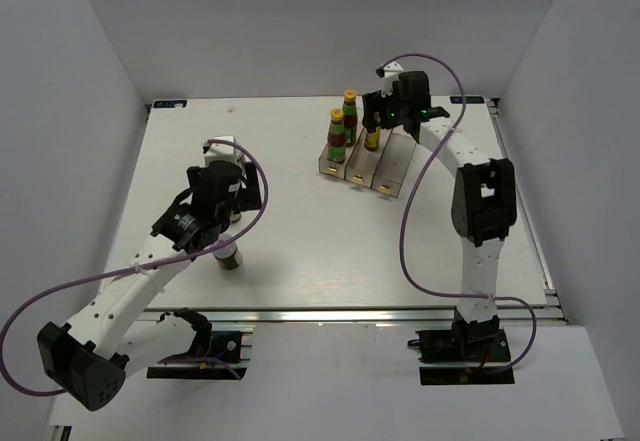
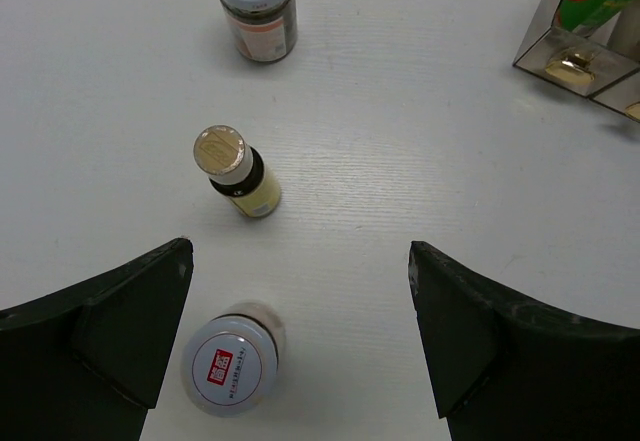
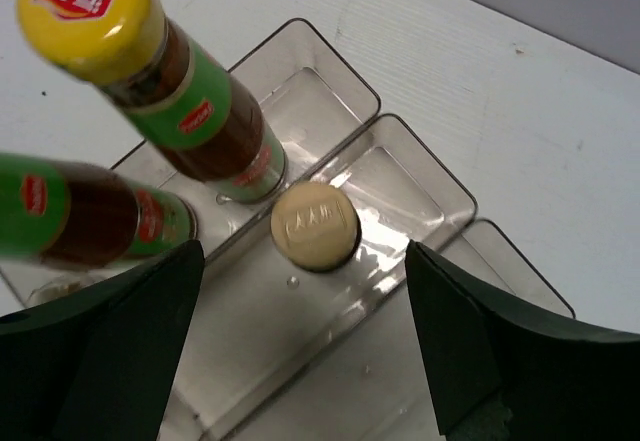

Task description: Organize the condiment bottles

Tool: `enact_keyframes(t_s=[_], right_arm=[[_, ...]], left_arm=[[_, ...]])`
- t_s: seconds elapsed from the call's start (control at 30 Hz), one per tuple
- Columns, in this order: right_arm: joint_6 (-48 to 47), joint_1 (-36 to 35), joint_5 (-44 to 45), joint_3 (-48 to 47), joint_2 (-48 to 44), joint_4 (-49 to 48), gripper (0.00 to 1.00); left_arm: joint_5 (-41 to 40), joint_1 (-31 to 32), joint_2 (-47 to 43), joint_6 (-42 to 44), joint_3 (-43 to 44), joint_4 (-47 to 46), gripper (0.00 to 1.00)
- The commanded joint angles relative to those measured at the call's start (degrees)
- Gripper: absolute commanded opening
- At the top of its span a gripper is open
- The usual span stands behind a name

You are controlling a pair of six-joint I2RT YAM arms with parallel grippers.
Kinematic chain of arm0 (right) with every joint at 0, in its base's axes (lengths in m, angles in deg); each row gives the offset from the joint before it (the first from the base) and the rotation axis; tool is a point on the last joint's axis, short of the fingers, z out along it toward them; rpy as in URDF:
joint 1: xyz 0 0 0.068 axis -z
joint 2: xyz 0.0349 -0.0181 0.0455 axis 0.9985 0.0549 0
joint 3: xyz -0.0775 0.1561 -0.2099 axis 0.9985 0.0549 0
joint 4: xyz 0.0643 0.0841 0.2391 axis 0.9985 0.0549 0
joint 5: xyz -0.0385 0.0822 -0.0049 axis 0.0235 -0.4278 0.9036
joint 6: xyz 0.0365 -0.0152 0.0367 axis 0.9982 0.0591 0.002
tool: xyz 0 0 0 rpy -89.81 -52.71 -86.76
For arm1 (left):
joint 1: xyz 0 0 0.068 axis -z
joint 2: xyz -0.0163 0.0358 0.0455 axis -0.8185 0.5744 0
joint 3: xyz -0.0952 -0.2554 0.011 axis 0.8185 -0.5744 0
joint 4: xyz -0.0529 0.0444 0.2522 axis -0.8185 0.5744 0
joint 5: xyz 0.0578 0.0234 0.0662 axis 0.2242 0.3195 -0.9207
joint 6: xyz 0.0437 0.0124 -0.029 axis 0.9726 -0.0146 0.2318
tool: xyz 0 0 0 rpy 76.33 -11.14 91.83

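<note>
**Six condiment containers, all upright, long axes vertical, caps pointing up.** The far red sauce bottle point(image 1: 350, 109) and the near red sauce bottle point(image 1: 338, 136) each have dark red contents, a green label and a yellow cap. They stand one behind the other in the left compartment of the clear tray point(image 3: 440, 176), toward its near end. The tray bottle point(image 3: 315, 224) is slim and seen from above mainly as a round, stamped gold cap. It stands in the middle compartment, just beside the red pair across the divider. The right gripper point(image 3: 303, 251) hangs over it with its fingers spread to either side of the cap and clear of it, holding nothing. On the tabletop point(image 1: 330, 261), left of the tray and well apart from it, the other three containers form a rough line in the left wrist view. The far jar point(image 2: 256, 6) is squat and brown, with a white lid bearing a red mark and a pale label. The loose slim bottle point(image 2: 240, 176) has a yellowish body, a dark neck band and a gold cap. The near jar point(image 2: 230, 366) is of the same squat, white-lidded kind. The left gripper point(image 2: 300, 251) is above the near jar with its fingers wide apart. The jar lies between them, closer to one finger than the other, and is not clamped.
</note>
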Motion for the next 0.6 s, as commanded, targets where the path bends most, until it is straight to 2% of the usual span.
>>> enact_keyframes(t_s=[0.0, 0.13, 0.27, 0.4, 0.57], right_arm=[[1.80, 2.91, -1.79, 4.76, -11.10, -3.76, 0.87], [5.13, 6.68, -6.26, 14.42, -22.76, -6.66, 0.86], [5.67, 10.73, -11.19, 25.92, -32.19, -8.16, 0.81], [5.58, 12.67, -14.62, 33.85, -41.07, -8.16, 0.63], [5.67, 13.02, -19.70, 40.89, -51.44, -8.16, 0.59]], left_arm=[[0.31, -1.49, 0.86, -2.05, 2.81, 0.53, 0.98], [-0.12, -4.12, 3.75, -2.84, 3.34, 1.23, 0.98], [-1.09, -7.19, 6.31, -2.84, 2.64, 0.53, 0.98], [1.01, -8.87, 8.59, -1.79, 2.11, -1.93, 0.98], [3.65, -12.12, 12.72, -1.09, 1.67, -4.74, 0.98]])
